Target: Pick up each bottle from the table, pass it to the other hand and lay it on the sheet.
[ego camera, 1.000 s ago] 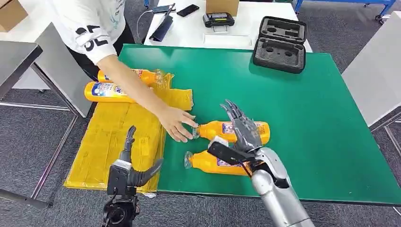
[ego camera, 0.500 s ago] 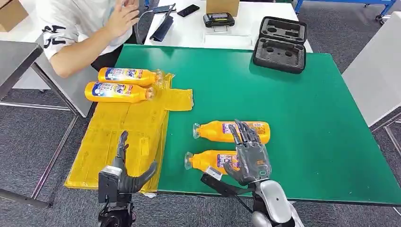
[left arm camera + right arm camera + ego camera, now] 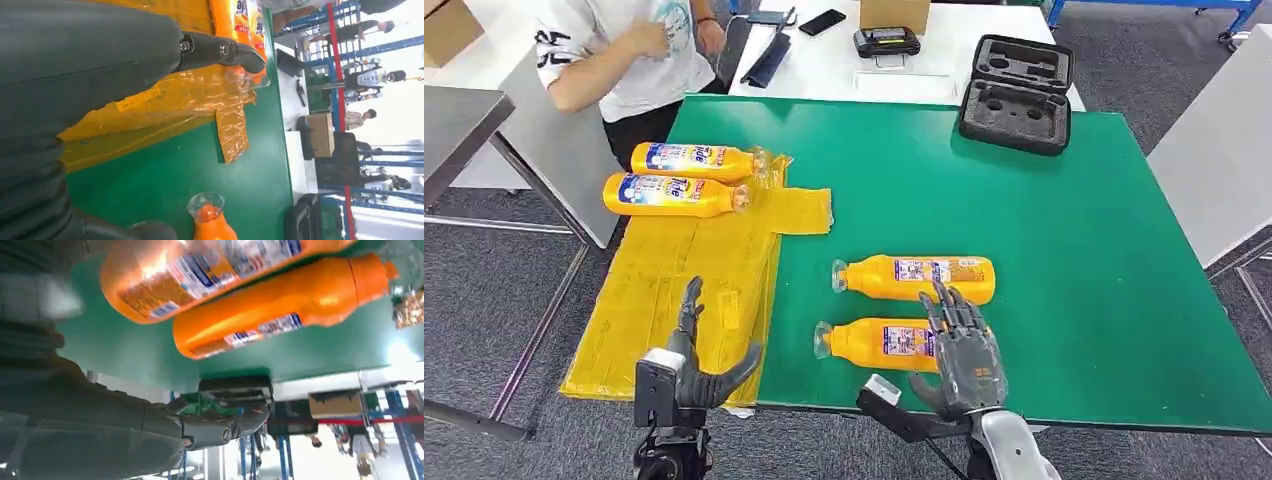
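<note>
Right hand (image 3: 959, 355): lower centre of the head frame, fingers spread, holding nothing, poised over the label end of the near bottle (image 3: 874, 343); whether it touches the bottle cannot be told. Left hand (image 3: 692, 370): lower left, fingers apart, empty, over the near edge of the yellow sheet (image 3: 674, 290).

Near bottle lies on its side on the green table (image 3: 1074, 250), clear cap pointing left. Far bottle (image 3: 914, 277) lies just behind it, parallel, same orientation. Two more bottles (image 3: 679, 178) lie side by side at the upper left end of the sheet.

Handling (judgement): smooth glossy plastic, round, probably full and moderately heavy; likely to roll and to slip. Best taken round the labelled mid-body, leaving the neck end free for the other hand.

Looks: orange body, blue-and-white label, transparent cap.
</note>
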Robot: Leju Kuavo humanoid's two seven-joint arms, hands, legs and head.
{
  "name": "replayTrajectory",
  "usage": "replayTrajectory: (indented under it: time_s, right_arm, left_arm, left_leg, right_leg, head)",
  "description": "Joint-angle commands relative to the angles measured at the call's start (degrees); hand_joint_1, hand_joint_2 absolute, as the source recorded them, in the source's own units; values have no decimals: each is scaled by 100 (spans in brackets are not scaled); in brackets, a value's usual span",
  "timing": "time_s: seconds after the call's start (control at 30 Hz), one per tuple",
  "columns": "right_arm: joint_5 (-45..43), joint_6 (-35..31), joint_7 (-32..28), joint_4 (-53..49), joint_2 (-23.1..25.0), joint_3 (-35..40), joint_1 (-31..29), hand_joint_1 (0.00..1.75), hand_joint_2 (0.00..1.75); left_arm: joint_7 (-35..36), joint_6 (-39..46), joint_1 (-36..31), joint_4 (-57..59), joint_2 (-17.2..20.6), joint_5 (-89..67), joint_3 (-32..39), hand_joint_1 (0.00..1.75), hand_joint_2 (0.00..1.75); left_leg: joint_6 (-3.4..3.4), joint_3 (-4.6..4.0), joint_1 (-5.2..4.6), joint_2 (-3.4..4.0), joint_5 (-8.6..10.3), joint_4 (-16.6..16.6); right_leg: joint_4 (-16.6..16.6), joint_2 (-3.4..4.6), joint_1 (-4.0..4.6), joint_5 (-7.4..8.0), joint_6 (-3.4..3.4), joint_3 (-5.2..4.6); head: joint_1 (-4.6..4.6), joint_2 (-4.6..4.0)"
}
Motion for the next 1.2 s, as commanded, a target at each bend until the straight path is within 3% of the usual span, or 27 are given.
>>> replayTrajectory:
  time_s: [0.03, 0.23, 0.27, 0.3, 0.33, 0.47, 0.67, 0.73, 0.77, 0.87, 0.9, 1.0, 1.2]
  right_arm:
    - [-167, 286, -14, 542, -21, -266, -217, 0, 175]
    - [-177, 390, -8, 635, 40, -364, -199, 0, 175]
    - [-178, 395, -7, 645, 42, -369, -203, 0, 175]
    - [-189, 418, -1, 700, 54, -392, -223, 0, 175]
    - [-189, 418, -1, 700, 54, -392, -223, 0, 175]
    - [-189, 418, -1, 700, 54, -392, -223, 0, 175]
    - [-201, 506, 10, 802, 134, -477, -251, 0, 175]
    - [-185, 584, 35, 865, 190, -487, -326, 0, 175]
    - [-162, 663, 63, 939, 222, -493, -399, 0, 175]
    - [-160, 753, 52, 1230, 227, -465, -571, 0, 175]
    - [-193, 779, 19, 1355, 217, -443, -615, 0, 175]
    - [-275, 798, -31, 1620, 180, -428, -712, 0, 175]
    - [-359, 805, -52, 1857, 143, -416, -857, 0, 175]
  left_arm:
    - [30, -38, -195, 377, 51, 7, -50, 0, 175]
    - [85, -53, -167, 381, 48, 39, -89, 0, 175]
    - [87, -53, -170, 387, 46, 40, -87, 0, 175]
    - [96, -70, -190, 418, 39, 41, -92, 0, 175]
    - [96, -70, -190, 418, 39, 41, -92, 0, 175]
    - [96, -70, -190, 418, 39, 41, -92, 0, 175]
    - [110, -115, -254, 479, 10, 22, -84, 0, 175]
    - [112, -134, -287, 497, 0, 14, -99, 0, 175]
    - [120, -156, -315, 510, -6, 2, -124, 0, 175]
    - [149, -185, -434, 608, -5, -6, -151, 0, 175]
    - [151, -186, -455, 643, 2, -5, -148, 0, 175]
    - [151, -190, -455, 681, 26, 5, -143, 0, 175]
    - [136, -207, -467, 757, 37, 36, -163, 0, 175]
  left_leg:
    - [-6, 27, 3, 3, -6, -7]
    - [-11, 52, 6, 4, -19, -8]
    - [-5, 22, 0, 1, -4, -8]
    - [-9, 49, 5, 4, -15, -11]
    - [-4, 18, 1, 2, -3, -8]
    - [-10, 46, 4, 3, -16, -7]
    - [-5, 19, 2, 2, -4, -6]
    - [-11, 52, 5, 4, -17, -9]
    - [-5, 18, 2, 3, -4, -6]
    - [-6, 22, 2, 7, -4, -8]
    - [-13, 63, 6, 13, -18, -13]
    - [-5, 23, 4, 3, -2, -9]
    - [-9, 44, 3, 7, -10, -12]
  right_leg:
    - [-9, 3, 4, -4, -8, 28]
    - [-10, 4, 6, -16, -12, 53]
    - [-7, 1, 0, -4, -5, 21]
    - [-12, 4, 5, -12, -11, 49]
    - [-8, 2, 1, -2, -5, 19]
    - [-8, 3, 5, -13, -11, 46]
    - [-6, 2, 2, -3, -6, 19]
    - [-9, 5, 6, -14, -13, 51]
    - [-6, 3, 3, -2, -6, 18]
    - [-7, 7, 2, -1, -6, 20]
    - [-12, 13, 6, -12, -15, 59]
    - [-11, 3, 5, 0, -6, 24]
    - [-12, 6, 3, -8, -9, 44]
  head:
    - [0, 0]
    - [-2, 0]
    - [-2, 0]
    - [0, 0]
    - [-2, 0]
    - [0, 0]
    - [-2, 0]
    - [-2, 0]
    - [0, 0]
    - [-2, 0]
    - [0, 0]
    - [-2, 0]
    - [0, 0]
